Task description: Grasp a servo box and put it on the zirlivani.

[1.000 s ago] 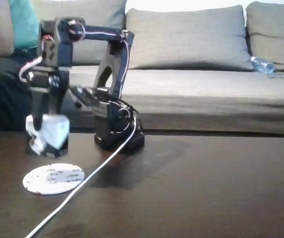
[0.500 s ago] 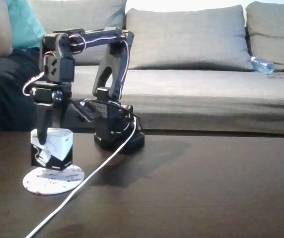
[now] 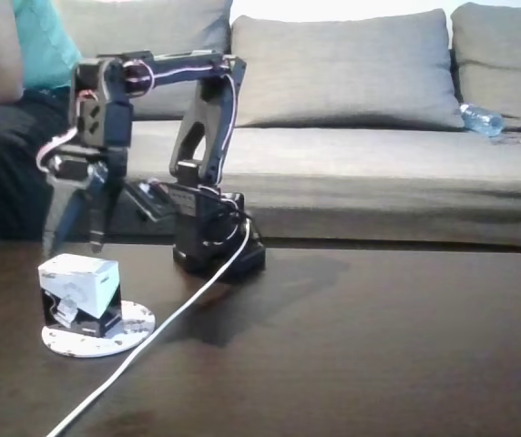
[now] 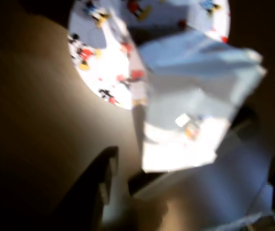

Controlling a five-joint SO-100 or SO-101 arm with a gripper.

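The servo box (image 3: pixel 79 290), white on top and black below, rests on the left part of the zirlivani (image 3: pixel 131 327), a flat white speckled disc on the dark table. My gripper (image 3: pixel 71 238) hangs just above the box, open, with its two dark fingers spread and clear of it. In the wrist view the box (image 4: pixel 195 96) is blurred and lies over the edge of the disc (image 4: pixel 106 57), which has small coloured figures printed on it. There my gripper (image 4: pixel 193 161) is open, with one dark finger (image 4: pixel 99 185) at the lower left.
The arm's base (image 3: pixel 213 248) stands at the table's back edge. A white cable (image 3: pixel 151 339) runs from it to the front left, close to the disc. A grey sofa (image 3: pixel 361 155) with a water bottle (image 3: pixel 480 118) and a seated person (image 3: pixel 10 100) lies behind.
The gripper carried the box down onto the disc, then opened and rose slightly. The box now stands free on the disc.
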